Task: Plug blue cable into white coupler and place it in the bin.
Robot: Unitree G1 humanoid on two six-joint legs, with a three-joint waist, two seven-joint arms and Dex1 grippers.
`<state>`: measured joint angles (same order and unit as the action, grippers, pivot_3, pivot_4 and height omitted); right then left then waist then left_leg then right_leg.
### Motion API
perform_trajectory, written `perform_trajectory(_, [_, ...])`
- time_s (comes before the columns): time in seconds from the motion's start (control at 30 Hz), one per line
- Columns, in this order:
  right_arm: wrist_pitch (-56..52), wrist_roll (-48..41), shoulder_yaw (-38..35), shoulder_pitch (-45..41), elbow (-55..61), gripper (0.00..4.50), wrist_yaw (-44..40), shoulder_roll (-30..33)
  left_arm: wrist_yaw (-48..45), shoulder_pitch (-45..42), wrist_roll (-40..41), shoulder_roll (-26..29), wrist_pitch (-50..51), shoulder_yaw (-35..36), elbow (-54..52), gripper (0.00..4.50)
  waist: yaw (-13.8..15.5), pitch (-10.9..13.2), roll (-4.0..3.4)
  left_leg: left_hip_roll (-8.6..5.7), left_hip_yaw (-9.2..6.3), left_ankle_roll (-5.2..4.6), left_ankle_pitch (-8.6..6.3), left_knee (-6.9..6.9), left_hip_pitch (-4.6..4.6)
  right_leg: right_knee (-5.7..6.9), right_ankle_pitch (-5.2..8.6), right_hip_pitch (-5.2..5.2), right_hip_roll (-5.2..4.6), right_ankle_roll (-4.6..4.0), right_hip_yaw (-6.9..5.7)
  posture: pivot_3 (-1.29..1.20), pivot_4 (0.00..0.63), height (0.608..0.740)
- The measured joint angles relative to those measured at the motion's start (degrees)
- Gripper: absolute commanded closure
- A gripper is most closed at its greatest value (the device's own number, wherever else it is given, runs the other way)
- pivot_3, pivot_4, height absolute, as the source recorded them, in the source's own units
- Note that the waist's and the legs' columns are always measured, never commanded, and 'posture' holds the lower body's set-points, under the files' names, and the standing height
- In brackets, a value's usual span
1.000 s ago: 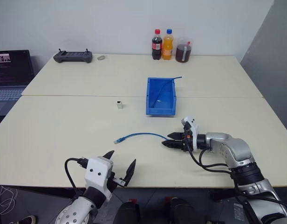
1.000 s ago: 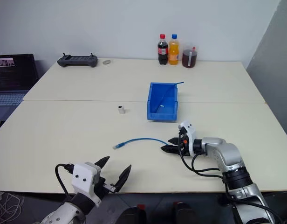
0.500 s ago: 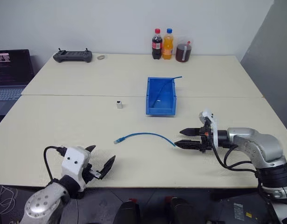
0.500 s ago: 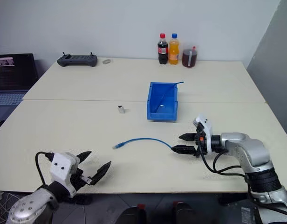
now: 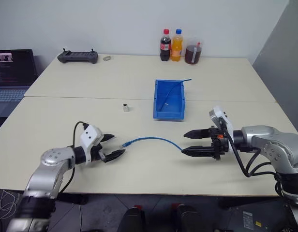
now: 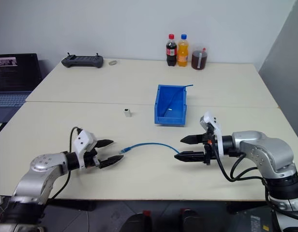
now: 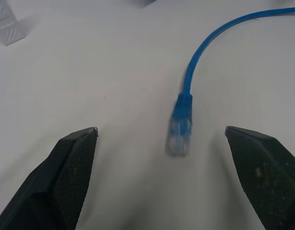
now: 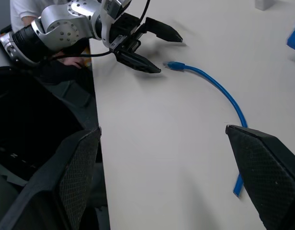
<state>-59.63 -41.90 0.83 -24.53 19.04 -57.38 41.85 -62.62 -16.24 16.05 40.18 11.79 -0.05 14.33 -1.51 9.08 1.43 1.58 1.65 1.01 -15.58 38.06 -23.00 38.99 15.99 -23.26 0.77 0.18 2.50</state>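
While both spread and empty, left gripper and right gripper flanking blue cable mid-table.

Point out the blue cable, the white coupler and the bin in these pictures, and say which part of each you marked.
blue cable [image 5: 151, 139], left eye view, middle of its curve on the table.
white coupler [image 5: 125, 107], left eye view, its front face.
bin [image 5: 168, 115], left eye view, its low front lip.
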Motion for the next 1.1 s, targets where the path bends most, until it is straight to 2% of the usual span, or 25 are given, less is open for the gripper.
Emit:
perform_trajectory(0.13, [-0.9, -1.0, -1.8, 2.1, 1.7, 0.0, 1.9, 0.2, -5.2, -4.8, -0.9, -0.4, -3.2, -2.1, 6.5, 0.74, 0.0, 0.0, 0.0, 0.02, -0.05, 0.0, 0.0, -0.01, 0.01, 0.04, 0.0, 0.0, 0.02, 0.0, -0.03, 0.0, 0.15, 0.74])
perform_trajectory(0.33, [-1.4, -2.3, -3.9, 4.5, 4.3, 0.0, 4.8, 0.5, -11.8, -6.6, -1.6, 0.2, -5.7, -4.2, 9.1, 1.94, -0.2, 0.0, 0.01, 0.03, -0.04, 0.0, 0.0, 0.0, 0.02, 0.05, 0.01, 0.01, 0.03, 0.01, -0.01, 0.0, 0.15, 0.74])
perform_trajectory(0.43, [-2.0, -3.5, -5.1, 5.7, 5.3, 0.0, 5.8, 0.7, -13.6, -6.6, -1.6, 1.8, -5.8, -4.2, 9.8, 2.71, -0.3, 0.0, 0.01, 0.05, -0.05, 0.0, 0.0, -0.01, 0.02, 0.04, 0.01, 0.0, 0.04, 0.01, -0.01, 0.0, 0.15, 0.74])
perform_trajectory(0.7, [-2.2, -4.7, -6.3, 6.4, 6.0, 0.0, 7.7, 0.8, -15.5, -6.2, -1.6, 4.2, -7.0, -3.5, 11.9, 4.14, -0.3, 0.0, 0.0, 0.07, -0.03, 0.0, 0.0, -0.01, 0.04, 0.05, 0.01, 0.01, 0.05, 0.01, -0.01, 0.0, 0.15, 0.74])
perform_trajectory(0.93, [-1.9, -4.5, -5.0, 5.3, 4.3, 0.0, 7.8, 0.8, -13.9, -6.2, -1.8, 1.8, -5.4, -3.6, 9.4, 4.24, 0.0, 0.0, 0.01, 0.02, -0.06, 0.0, 0.0, 0.04, 0.0, 0.05, 0.01, 0.02, 0.03, 0.02, -0.02, 0.0, 0.15, 0.74])
perform_trajectory(1.03, [-1.9, -4.5, -5.0, 5.3, 4.2, 0.0, 8.0, 0.6, -12.0, -4.8, -0.3, 1.1, -0.5, -3.4, 4.4, 4.24, 0.0, 0.0, 0.02, 0.04, -0.07, 0.0, 0.0, 0.03, -0.03, 0.03, 0.01, 0.0, 0.03, 0.01, -0.02, 0.0, 0.15, 0.74])
perform_trajectory(1.1, [-2.1, -4.9, -5.2, 5.3, 4.2, 0.0, 9.2, -0.4, -9.1, -3.6, 3.5, 0.1, 7.1, -1.4, -1.9, 4.24, -0.1, 0.0, 0.04, 0.07, -0.11, 0.0, 0.0, 0.03, -0.04, 0.04, 0.01, 0.0, 0.03, 0.02, -0.03, 0.0, 0.15, 0.74])
